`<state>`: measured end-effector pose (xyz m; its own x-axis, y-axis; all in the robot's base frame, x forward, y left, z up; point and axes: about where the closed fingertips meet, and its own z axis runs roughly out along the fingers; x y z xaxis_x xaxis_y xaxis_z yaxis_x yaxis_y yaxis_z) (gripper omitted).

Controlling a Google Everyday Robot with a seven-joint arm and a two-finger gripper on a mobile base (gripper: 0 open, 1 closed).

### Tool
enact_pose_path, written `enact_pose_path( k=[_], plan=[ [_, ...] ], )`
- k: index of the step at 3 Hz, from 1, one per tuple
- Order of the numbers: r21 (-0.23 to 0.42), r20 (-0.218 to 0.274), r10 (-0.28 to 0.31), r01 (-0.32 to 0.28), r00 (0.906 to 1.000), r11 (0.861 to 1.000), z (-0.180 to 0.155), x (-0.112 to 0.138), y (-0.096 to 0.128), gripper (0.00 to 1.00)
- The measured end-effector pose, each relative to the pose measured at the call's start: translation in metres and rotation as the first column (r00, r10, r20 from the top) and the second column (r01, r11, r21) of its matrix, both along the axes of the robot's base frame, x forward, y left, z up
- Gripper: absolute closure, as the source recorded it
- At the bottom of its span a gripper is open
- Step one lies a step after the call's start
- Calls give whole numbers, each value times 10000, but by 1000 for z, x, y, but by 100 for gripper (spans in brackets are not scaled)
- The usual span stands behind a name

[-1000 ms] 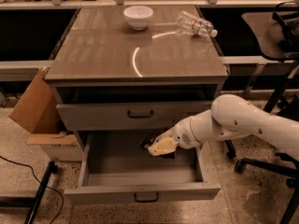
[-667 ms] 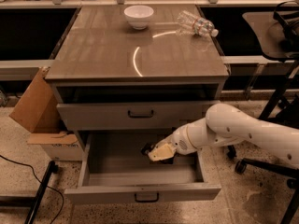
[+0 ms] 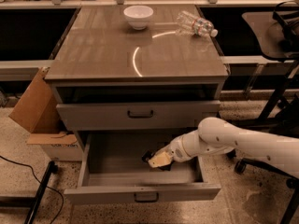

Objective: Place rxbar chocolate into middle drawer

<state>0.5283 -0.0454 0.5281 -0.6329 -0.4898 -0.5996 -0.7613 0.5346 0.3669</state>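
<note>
1. The bar (image 3: 148, 156) is seen only as a dark shape at the tip of the tool (image 3: 158, 160). It is inside the open drawer (image 3: 103, 193), right of the drawer's middle and low over its floor. Whether it touches the floor cannot be told.
2. It cannot be told whether the tool is clenched on the bar or has released it, since the tip is partly hidden by the tool's own pale body.
3. Over the last second the tool has been brought down and slightly towards the drawer's front panel. The bar has thus been carried from above the drawer's box to well within it.
4. The carrying step is judged nearly done. What remains is thought to be a release, with the arm (image 3: 219, 136) then drawn back out over the drawer's right wall.
5. Some risk is seen that the bar might be dragged out again on withdrawal if it is not let go cleanly.
6. Just above the drawer, a closed front (image 3: 103, 115) is seen. Higher still, on the surface (image 3: 103, 50), a bowl (image 3: 138, 16) and a bottle (image 3: 195, 25) are set, well apart from the drawer.
7. A box (image 3: 35, 106) is leaned to the left of the drawer.
</note>
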Motion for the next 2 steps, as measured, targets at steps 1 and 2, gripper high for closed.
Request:
enact_pose_path(
  k=[1,2],
  plan=[
    [26,-12,-270,270,9996,9996,-28,9,0,82],
    [107,167,-656,654,9977,9978,-49,23,1,50]
  ],
)
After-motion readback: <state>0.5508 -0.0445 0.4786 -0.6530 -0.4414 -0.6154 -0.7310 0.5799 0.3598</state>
